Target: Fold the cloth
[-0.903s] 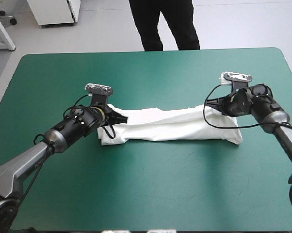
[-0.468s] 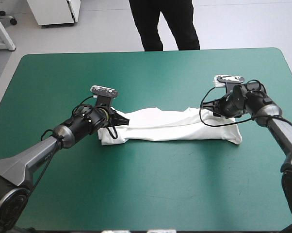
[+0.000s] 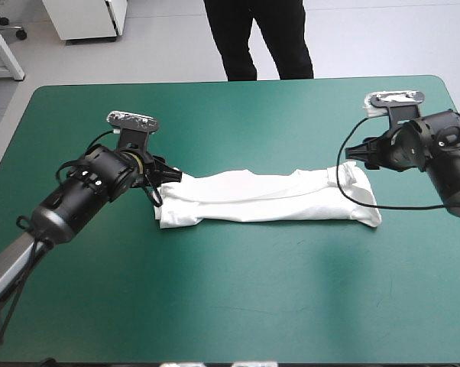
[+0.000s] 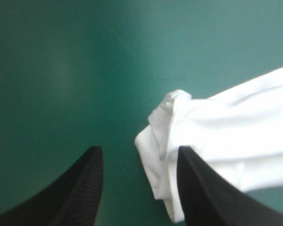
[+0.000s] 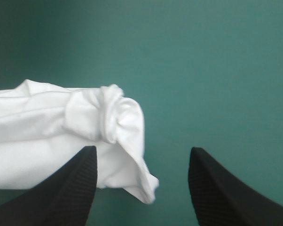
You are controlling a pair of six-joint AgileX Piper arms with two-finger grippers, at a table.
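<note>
T-shirt (image 3: 268, 197) — parted jaws off either end

I see the table (image 3: 238, 306) level under its teal-green cover, which lies smooth and flat. One item rests directly on it: the white T-shirt (image 3: 268, 197), folded into a long, narrow bundle. One bunched end lies just ahead of my left gripper (image 3: 173, 176), partly hidden by one finger. The other end, rolled, lies ahead of my right gripper (image 3: 354, 153), reaching partway across the gap between its fingers.
</note>
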